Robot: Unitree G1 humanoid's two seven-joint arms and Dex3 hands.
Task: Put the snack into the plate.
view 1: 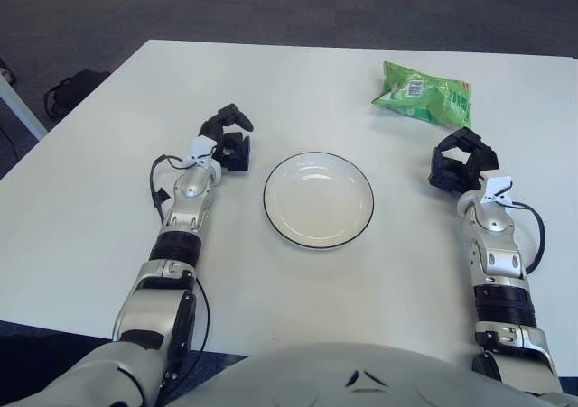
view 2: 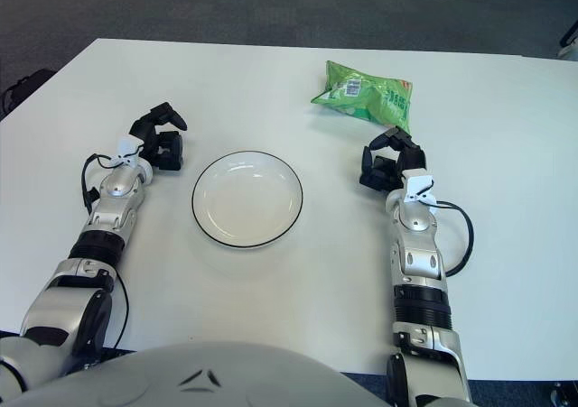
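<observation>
White tabletop (view 1: 90,217) with two items of interest. Crinkled green foil snack bag (view 1: 424,96) lies flat at the far right of the table, well apart from the round white plate with a thin dark rim (view 1: 319,198), which sits empty at centre. Right hand (view 1: 461,161) shows just near of the bag, fingers loosely curled with a gap between them, holding nothing and not yet touching the foil. Left hand (view 1: 228,141) shows to the left of the plate, fingers part-curled, also empty; idle. Judged step: the reach to the bag, grasp not begun. To do it well, the right hand probably wants to open wider before closing, since the bag is puffy and broader than the present finger gap. Best bite looks like the near edge or near corner, where the foil seam gives something firm; pinching the inflated middle risks the fingers sliding off slick film. Close gently, enough to hold without crushing the contents. Lift clear of the table before carrying left, so the bag does not drag and twist. Carry path toward the plate looks unobstructed. Release low over the plate's centre so the bag settles inside the rim and does not overhang.
</observation>
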